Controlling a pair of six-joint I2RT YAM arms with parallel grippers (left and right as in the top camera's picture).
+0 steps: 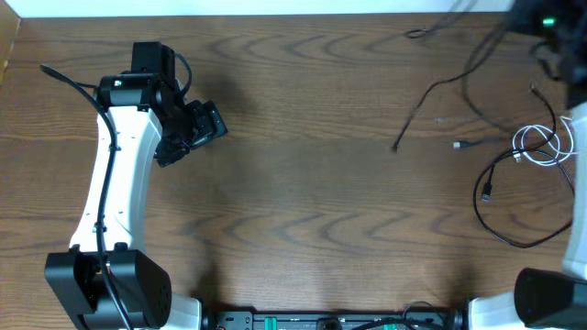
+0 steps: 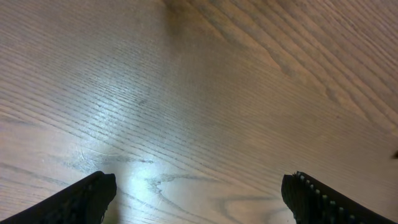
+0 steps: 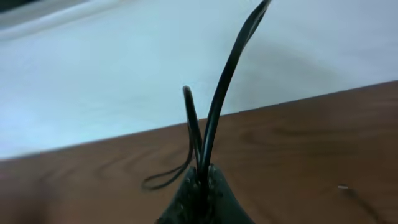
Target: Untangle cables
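The cables lie at the right of the table in the overhead view. A thin black cable runs from the far edge down to a plug end. A coiled white cable lies beside it, and another black cable loops nearer the front. My right gripper is shut on a black cable, whose two strands rise from the jaws. In the overhead view it is a blur at the far right corner. My left gripper is open and empty over bare wood, far left of the cables.
The wooden table ends at a white surface along the far edge. The left arm stretches along the left side. The right arm's white base stands at the front right, close to the black loop.
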